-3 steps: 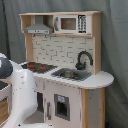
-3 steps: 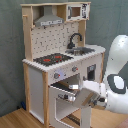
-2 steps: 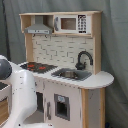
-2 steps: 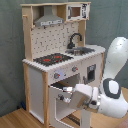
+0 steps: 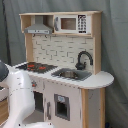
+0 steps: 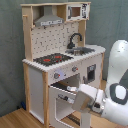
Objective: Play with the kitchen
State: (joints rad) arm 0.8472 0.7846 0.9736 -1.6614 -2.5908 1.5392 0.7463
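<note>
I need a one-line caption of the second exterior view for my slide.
Franka arm reaching toward the open oven door of the kitchen, below its black-red stovetop.

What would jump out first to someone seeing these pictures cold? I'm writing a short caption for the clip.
The tall toy kitchen fills the middle of both exterior views, with its red-ringed black stovetop beside the sink and curved black faucet. In the second exterior view the white robot arm crowds in from the second exterior view's right, its wrist at the oven door, which hangs open below the stovetop.
</note>
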